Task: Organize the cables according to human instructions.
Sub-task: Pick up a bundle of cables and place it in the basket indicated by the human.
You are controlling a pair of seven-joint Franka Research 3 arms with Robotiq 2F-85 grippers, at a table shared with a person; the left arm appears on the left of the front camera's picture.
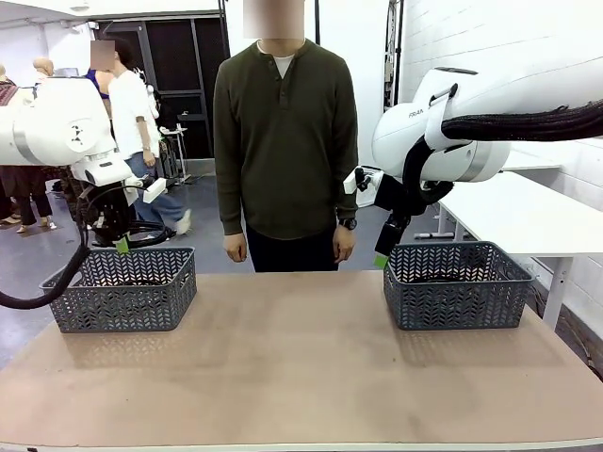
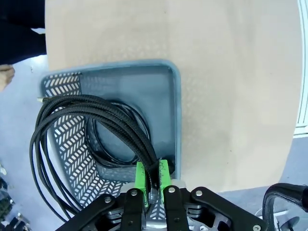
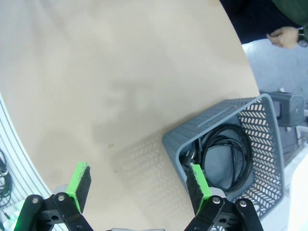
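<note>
Grey basket [image 1: 122,290] at frame left: left gripper [image 1: 121,243] hangs over its back rim. Its wrist view alone shows the pads clenched on a looped black cable [image 2: 91,120], another coil [image 2: 113,139] lying inside. Person [image 1: 283,141] at centre. Right gripper [image 3: 139,190] gapes wide; coiled cable [image 3: 224,156] in right basket [image 1: 457,284], barely visible from front.

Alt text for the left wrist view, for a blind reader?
The left tool is shut on a coiled black cable, holding it over a grey basket that already contains another cable, on the tan table.
</note>
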